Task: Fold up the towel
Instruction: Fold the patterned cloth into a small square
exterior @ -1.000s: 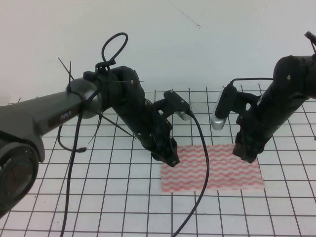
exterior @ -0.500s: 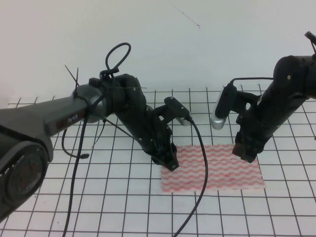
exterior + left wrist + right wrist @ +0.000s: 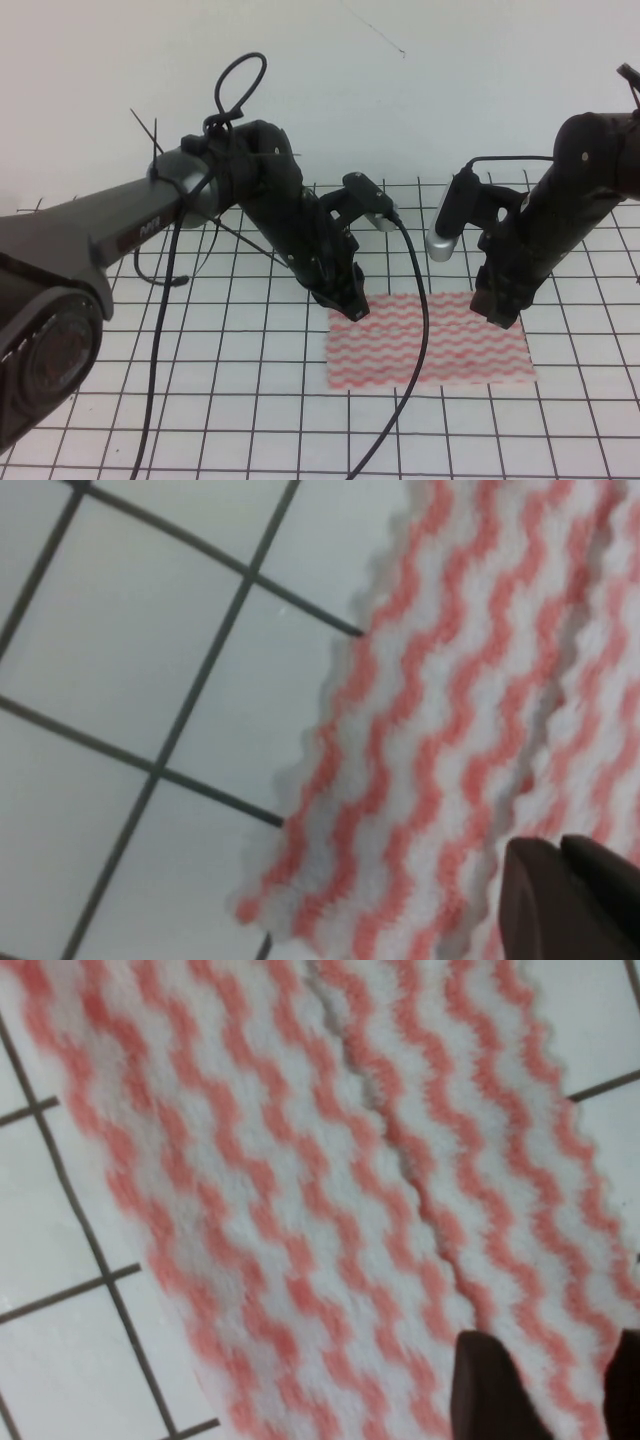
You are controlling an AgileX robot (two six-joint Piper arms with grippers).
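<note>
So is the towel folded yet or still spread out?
Partly folded: the towel lies as one flat rectangle, one long side turned over. Left tool at its far left corner, right tool near its far right corner.

Legible text check, all three views: one marking found. White lettering point(image 3: 141, 228) printed on the grey tube of the left arm point(image 3: 90, 240), the arm that reaches in over the left edge of the table. It sits on the side of the tube that faces the high camera, just below the cable-tied joint, and runs along the tube's length. A few pale, capital-like characters, seen at a slant; individual letters cannot be made out, so no word or brand recorded. Both wrist views: nothing readable
</note>
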